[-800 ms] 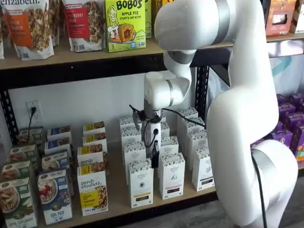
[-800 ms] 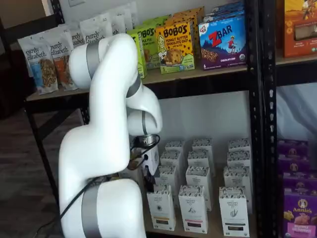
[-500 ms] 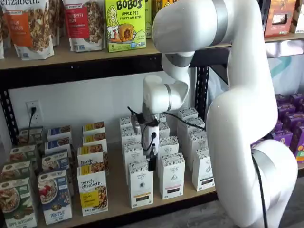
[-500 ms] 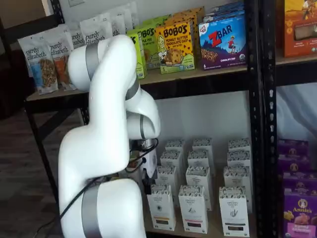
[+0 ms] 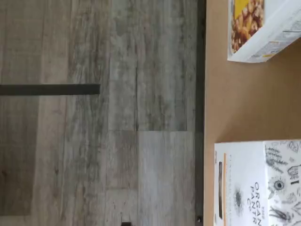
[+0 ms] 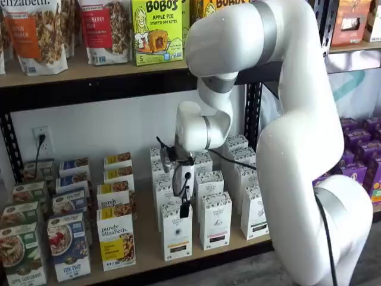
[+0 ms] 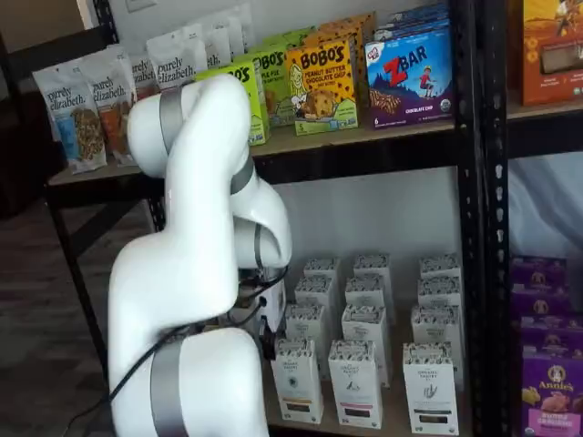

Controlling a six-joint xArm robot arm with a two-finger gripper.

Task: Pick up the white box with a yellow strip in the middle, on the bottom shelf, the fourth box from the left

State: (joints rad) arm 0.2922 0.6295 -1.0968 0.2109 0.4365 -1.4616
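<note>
The white box with a yellow strip stands at the front of its column on the bottom shelf. It also shows in a shelf view just right of the arm. The wrist view shows its speckled front with a thin orange strip on the tan board. My gripper hangs over this box's top, its black fingers just above the front edge. Only one dark finger shape shows, so I cannot tell whether it is open. In a shelf view the arm hides most of the gripper.
Same-shaped white cartons with black strips stand to the right in rows. A purely elizabeth carton stands to the left and shows in the wrist view. Grey wood floor lies beyond the shelf's black rail. The upper shelf holds bags and boxes.
The gripper has moved left and a little down, from between the white columns to over the front box with the yellow strip. The boxes have not moved.
</note>
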